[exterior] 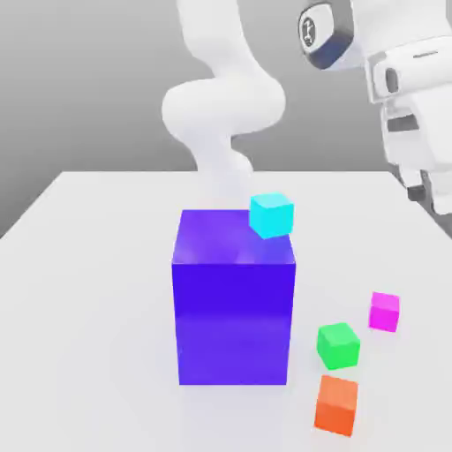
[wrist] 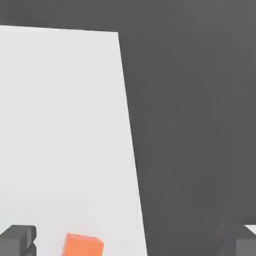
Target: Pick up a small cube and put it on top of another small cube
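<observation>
The small magenta cube (exterior: 384, 311) rests on the white table (exterior: 106, 265) at the exterior view's right. A green cube (exterior: 338, 345) and an orange cube (exterior: 336, 404) sit just in front of it. My gripper (exterior: 425, 189) hangs high above the table's right edge, well above and behind the magenta cube. In the hand view the gripper (wrist: 129, 241) is open, its dark fingertips (wrist: 18, 240) far apart with nothing between them. The orange cube (wrist: 83, 245) lies far below on the table.
A big blue-purple block (exterior: 233, 309) stands mid-table with a cyan cube (exterior: 271, 214) on its far right top corner. The arm's white links (exterior: 221, 106) rise behind it. In the hand view the table edge (wrist: 131, 130) meets dark floor.
</observation>
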Action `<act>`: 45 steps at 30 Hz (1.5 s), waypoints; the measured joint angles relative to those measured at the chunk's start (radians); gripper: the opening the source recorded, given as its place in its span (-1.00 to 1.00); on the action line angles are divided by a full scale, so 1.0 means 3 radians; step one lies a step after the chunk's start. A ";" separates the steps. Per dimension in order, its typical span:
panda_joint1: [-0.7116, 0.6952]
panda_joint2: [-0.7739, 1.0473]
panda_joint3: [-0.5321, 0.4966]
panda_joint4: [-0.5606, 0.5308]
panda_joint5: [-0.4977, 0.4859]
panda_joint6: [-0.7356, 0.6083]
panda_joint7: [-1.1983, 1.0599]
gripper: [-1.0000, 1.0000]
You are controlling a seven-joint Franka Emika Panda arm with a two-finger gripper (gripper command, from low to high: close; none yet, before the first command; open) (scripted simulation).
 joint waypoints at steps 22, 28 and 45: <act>0.0958 0.1540 0.0242 -0.0647 -0.0153 0.1104 -0.2568 0.00; 0.0929 0.1981 0.0276 -0.0569 -0.0138 0.1460 -0.2582 -1.00; 0.0738 0.0944 0.0047 -0.0723 -0.0217 0.0584 -0.2064 -1.00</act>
